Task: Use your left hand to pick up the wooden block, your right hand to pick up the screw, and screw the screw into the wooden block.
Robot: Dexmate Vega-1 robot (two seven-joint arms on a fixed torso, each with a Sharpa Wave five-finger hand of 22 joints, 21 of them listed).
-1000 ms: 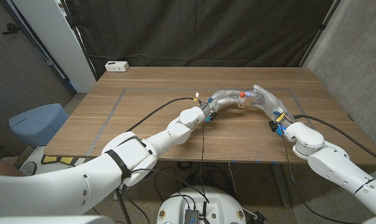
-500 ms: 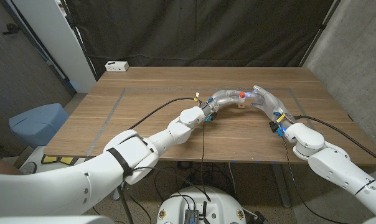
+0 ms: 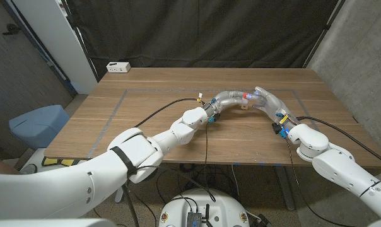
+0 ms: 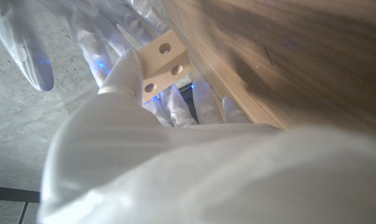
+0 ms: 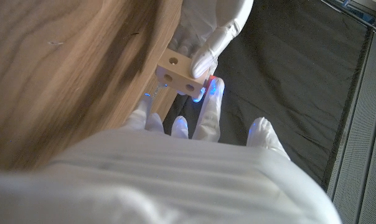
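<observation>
1. Step in hand, by judgement: driving the screw into the block. Both hands meeting above the table [image 3: 146, 120], fingertip to fingertip.
2. Left hand [image 3: 227, 98] holding the wooden block [image 4: 164, 65]: block pinched at its end between the fingers, two holes on the visible face, one more on the adjoining face.
3. Same block seen past the right hand's fingers [image 5: 203, 121] in the right wrist view, a left fingertip lying over its top edge.
4. Right hand [image 3: 270, 101] with fingers curled toward the block; a small red part, apparently the screw [image 5: 211, 79] head, just at the tips and against the block's side. Grip on it likely, but not plain enough to state: cannot tell.
5. Next move, by judgement: keeping the block steady, lining the screw with a hole, then twisting at the fingertips without letting it tip.
6. No brand, label or readable writing on block, screw or hands. White box [image 3: 118, 67] at the far table edge too small to read.
</observation>
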